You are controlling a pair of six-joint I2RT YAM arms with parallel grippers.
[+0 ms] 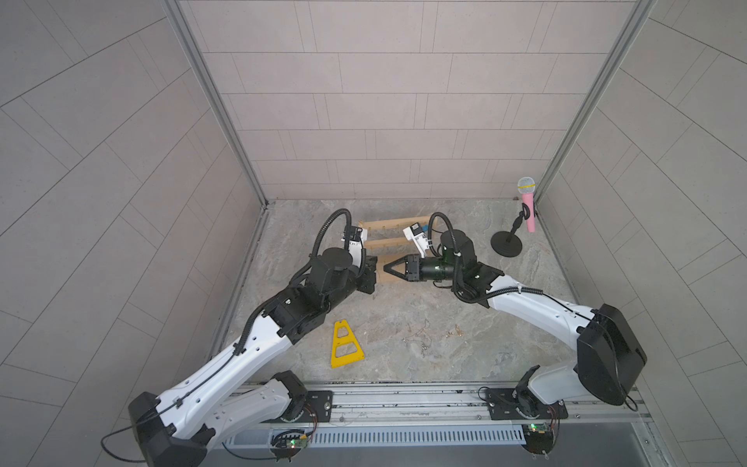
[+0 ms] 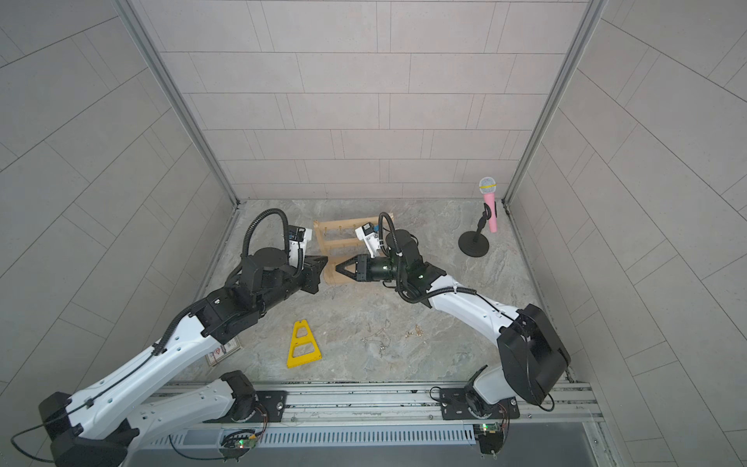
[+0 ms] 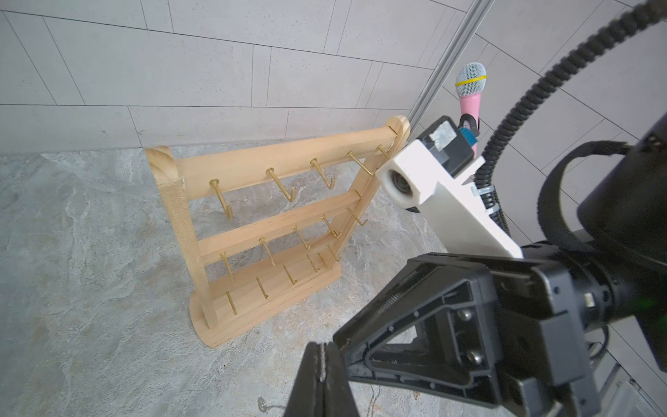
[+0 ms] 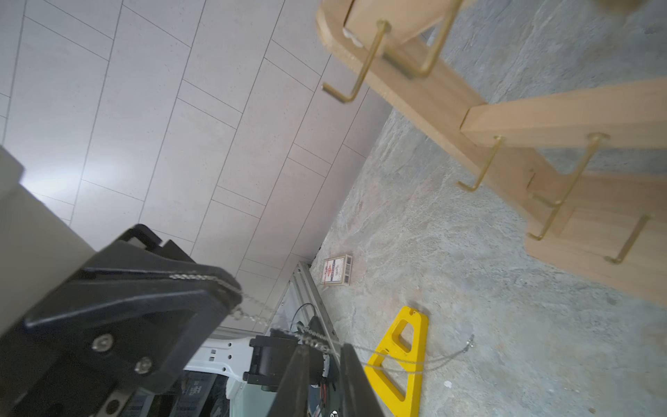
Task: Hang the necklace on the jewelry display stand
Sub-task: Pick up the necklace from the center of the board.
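The pale wooden jewelry display stand (image 1: 388,224) (image 2: 335,234) stands near the back wall, with brass hooks on its three bars (image 3: 274,162) (image 4: 433,97). Both grippers meet tip to tip just in front of its base. My left gripper (image 1: 376,270) (image 3: 322,364) is shut on the thin silver necklace (image 4: 260,314). The chain runs from it across the tips of my right gripper (image 1: 385,267) (image 4: 323,355), whose jaws stand slightly apart. The free end of the chain hangs toward the table. In the top views the chain is too thin to see.
A flat yellow triangular frame (image 1: 345,345) lies on the stone table toward the front. A black round-based stand (image 1: 506,242) with a pink microphone (image 1: 528,208) sits at the back right. More loose jewellery (image 1: 420,335) lies mid-table. A small box (image 2: 223,351) lies by the left wall.
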